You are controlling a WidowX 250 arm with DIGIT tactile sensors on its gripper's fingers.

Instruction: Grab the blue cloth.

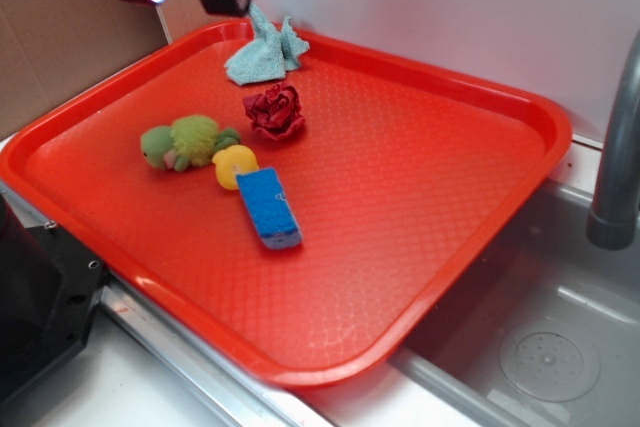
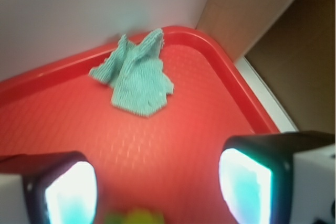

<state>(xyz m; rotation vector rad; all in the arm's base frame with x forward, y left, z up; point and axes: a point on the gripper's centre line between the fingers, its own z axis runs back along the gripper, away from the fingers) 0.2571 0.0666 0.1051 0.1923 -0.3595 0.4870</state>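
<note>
Hovering open over red tray (image 1: 430, 207), gripper (image 2: 157, 182) empty, jaws spread wide. Blue cloth (image 2: 137, 77) crumpled in tray's far corner by white wall (image 1: 450, 7), apart from fingers (image 2: 71, 192). Tray sitting beside steel sink (image 1: 540, 337), grey faucet (image 1: 615, 147). No readable writing.

black tool (image 2: 157, 187) with two blocky fingers (image 2: 71, 190), glowing pale cyan-white pads

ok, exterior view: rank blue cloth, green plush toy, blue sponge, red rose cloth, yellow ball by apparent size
Largest to smallest:
1. blue cloth and green plush toy: look alike, and the cloth sits farther back, so no ranking
2. blue sponge, nearest the camera
3. red rose cloth
4. yellow ball
</note>
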